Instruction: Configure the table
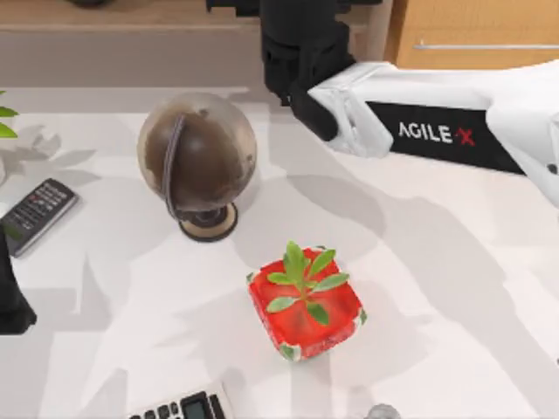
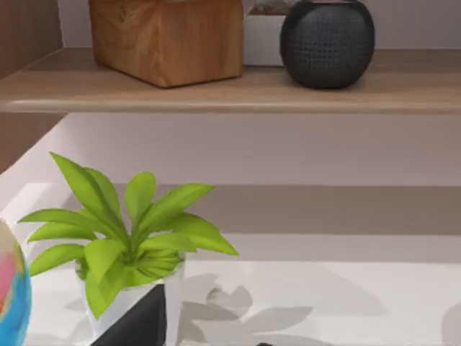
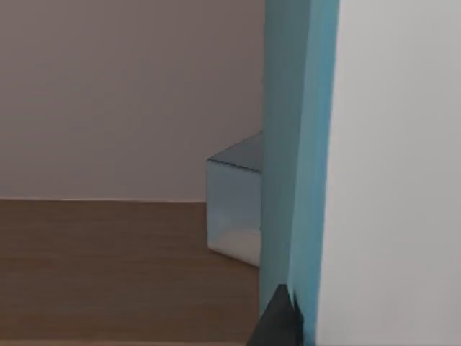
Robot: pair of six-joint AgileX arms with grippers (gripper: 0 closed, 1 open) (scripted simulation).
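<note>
The white desk (image 1: 437, 288) fills most of the top view, from the lower edge up to a pale wall strip along the top; above that runs a wooden shelf (image 1: 131, 13), and wooden cabinetry (image 1: 476, 30) sits in the upper right corner. The right arm (image 1: 437, 122) reaches in from the right edge toward top centre, its white casing bearing a black panel lettered "AGILE X". Its tool's state I cannot tell.

A brown globe (image 1: 196, 157) on a round stand sits left of centre. Below and right of it, near the middle bottom, is a red pot (image 1: 306, 314) with a small green plant. A remote (image 1: 37, 214) lies at the left edge, and a calculator (image 1: 183, 408) is cut by the bottom edge. The left arm (image 1: 10, 297) is a dark shape at the lower left edge; its tool's state I cannot tell.

The left wrist view shows a leafy plant (image 2: 126, 238) in a white pot, with a wooden box (image 2: 166, 36) and a dark round speaker (image 2: 328, 40) on the shelf above.
</note>
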